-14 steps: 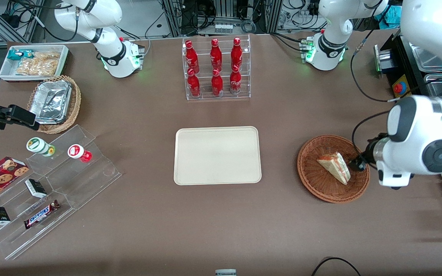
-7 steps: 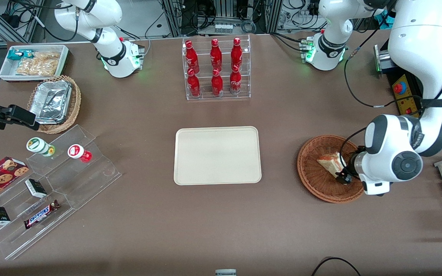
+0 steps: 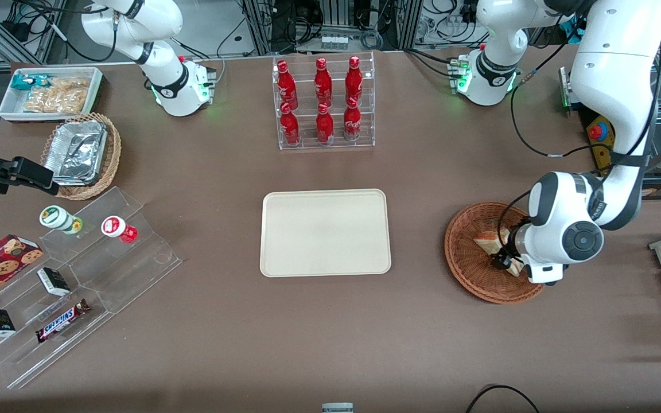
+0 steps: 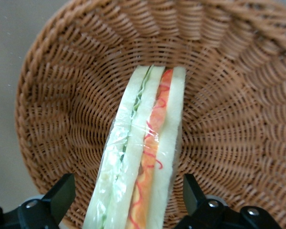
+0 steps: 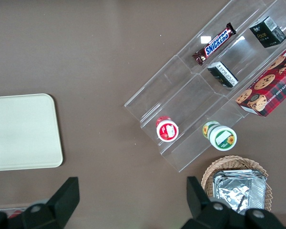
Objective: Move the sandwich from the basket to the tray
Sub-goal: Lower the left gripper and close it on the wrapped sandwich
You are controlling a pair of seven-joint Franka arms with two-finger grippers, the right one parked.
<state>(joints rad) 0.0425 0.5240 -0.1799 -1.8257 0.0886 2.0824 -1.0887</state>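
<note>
The small triangle sandwich (image 4: 143,152) of soft white bread, with a green layer and a red layer inside, is wrapped in shiny clear film. It lies in the round, shallow, reddish-brown woven basket (image 3: 468,267). The basket wall is bumpy with rows of twisted cane, and its rim curves all the way round.

The flat, smooth, cream plastic tray (image 3: 325,232) has rounded corners and a low rim. It sits well apart from the basket, toward the parked arm's end of the table. Only bare brown table (image 3: 416,310) lies between them, so there is open room there.

The left arm's black gripper (image 4: 127,195) hangs low over the basket, right above the sandwich. Its two fingers (image 4: 62,193) are spread wide. One finger is on each side of the sandwich, and neither one touches it. A strip of basket shows between each finger and the bread. The gripper holds nothing.

A clear plastic rack of red bottles (image 3: 322,103) stands farther from the front camera than the tray.
</note>
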